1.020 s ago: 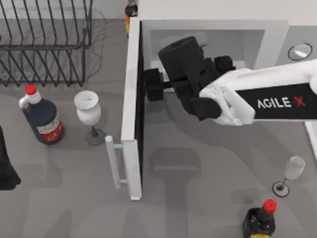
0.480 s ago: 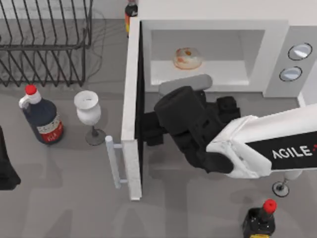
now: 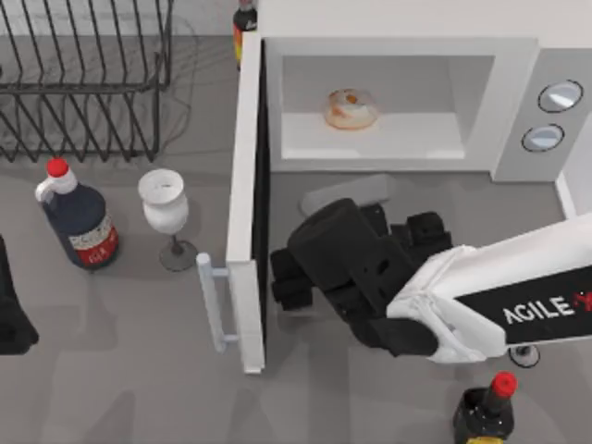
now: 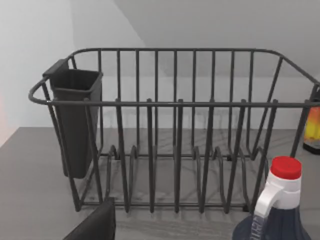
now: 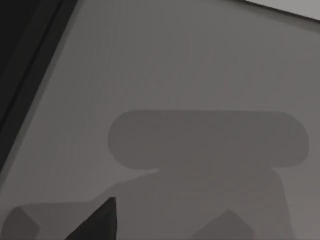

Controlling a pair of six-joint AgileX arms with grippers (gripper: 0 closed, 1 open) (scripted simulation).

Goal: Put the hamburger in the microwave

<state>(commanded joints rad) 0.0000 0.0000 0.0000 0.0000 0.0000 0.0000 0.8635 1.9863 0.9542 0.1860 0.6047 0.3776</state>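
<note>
**A:** So where's the hamburger [image 3: 351, 108] at right now?

**B:** It's sitting on the floor of the microwave [image 3: 398, 55], toward the left of the cavity, with nothing touching it. The door [image 3: 248, 199] is swung wide open, edge-on in the top view, with its bar handle [image 3: 213, 302] sticking out to the left.

**A:** And what's changed in the last second?

**B:** A second ago the right gripper [image 3: 289, 282] was reaching into the cavity and the bun was hidden under it. Half a second ago the bun could already be seen lying inside, with the arm pulled back to the opening. Now the gripper has been drawn further toward the near side, over bare bench [image 3: 120, 370] just right of the open door, well apart from the bun.

**A:** What about the fingers?

**B:** Can't be told. The black wrist body covers them from above, and in the right wrist view mostly grey bench and the gripper's shadow are seen. Nothing is seen being carried, though.

**A:** And the left arm?

**B:** Parked at the far left edge, beside the dish rack [image 4: 175, 130] and the red-capped bottle [image 3: 79, 220].

**A:** So is the job done?

**B:** The placing looks finished. At most, the door might be closed, but that isn't asked for.
</note>
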